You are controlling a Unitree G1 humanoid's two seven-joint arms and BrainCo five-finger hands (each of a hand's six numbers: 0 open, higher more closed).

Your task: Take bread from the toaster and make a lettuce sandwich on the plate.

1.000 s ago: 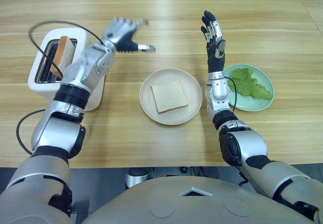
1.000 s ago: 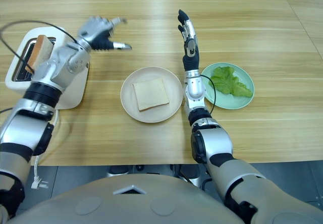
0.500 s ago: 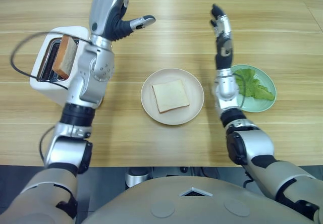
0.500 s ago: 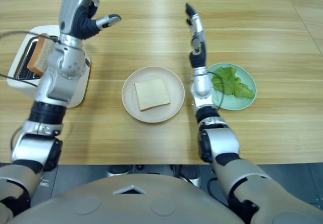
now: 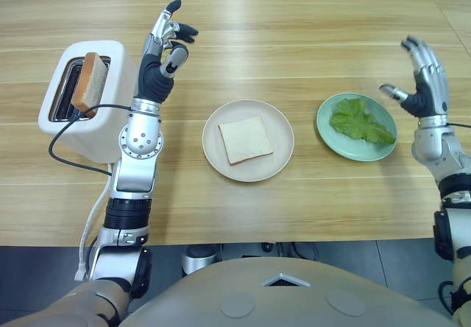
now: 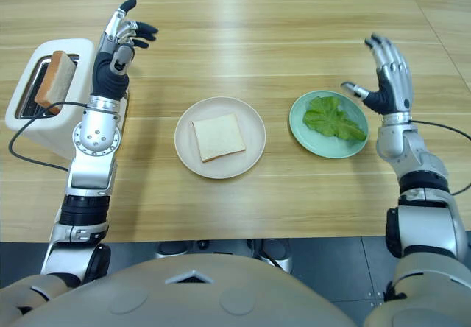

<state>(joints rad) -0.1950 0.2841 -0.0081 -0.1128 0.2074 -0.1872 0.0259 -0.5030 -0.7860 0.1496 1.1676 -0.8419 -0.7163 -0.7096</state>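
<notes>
At my left, one bread slice (image 5: 88, 82) stands in the toaster (image 5: 68, 132); a second slice (image 5: 245, 139) lies on the beige plate (image 5: 248, 174) at centre, with lettuce (image 5: 360, 121) on the green plate (image 5: 355, 155) beside it. My left hand (image 5: 163, 54) is raised by the toaster and my right hand (image 5: 425, 85) just right of the lettuce, fingers apart, holding nothing.

I see the light wooden table (image 5: 309, 18) across most of the frame, with dark floor (image 5: 368, 257) along the bottom edge.

light wooden plank table (image 5: 309, 18), dark floor (image 5: 353, 250) below
</notes>
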